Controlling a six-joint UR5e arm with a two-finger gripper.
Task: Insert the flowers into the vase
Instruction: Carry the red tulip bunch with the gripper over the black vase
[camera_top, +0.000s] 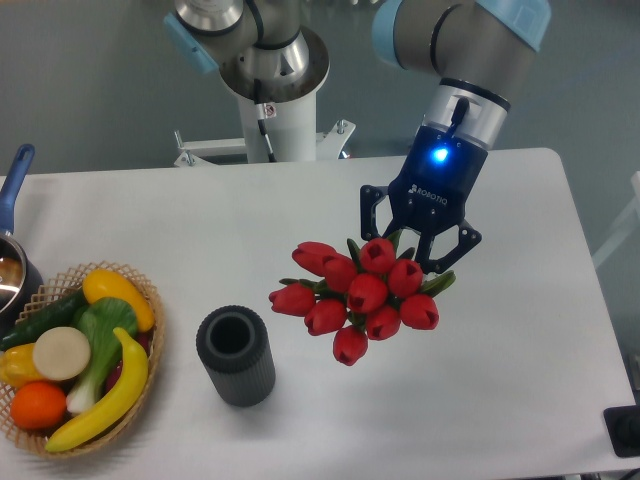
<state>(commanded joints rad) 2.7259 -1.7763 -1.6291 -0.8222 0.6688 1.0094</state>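
The two black fingers (372, 207) of the gripper (418, 240) stood spread to either side of the top of the flowers (358, 296), their tips at the back of the bunch where green leaves and stems poked out; the jaws were clamped on the stems. The flowers were a tight cluster of red tulip buds hanging just below the gripper, the buds facing the camera and leaning a little toward the lower left, with one bud sticking out to the left of the rest. The bunch hung in the air, well clear of the table (520, 350). The gripper body was dark blue with a lit blue lamp, joined to a grey and light blue arm (455, 35) coming down from the upper right. The vase (236, 356), a dark grey ribbed cylinder, stood upright on the white table to the lower left of the flowers, near them but apart, its round mouth open. Farther left, at the table's edge, sat a wicker basket (152, 300) filled with toy fruit and vegetables (80, 355). Beyond it, a pot (12, 268) with a blue handle was cut off by the left edge of the view.
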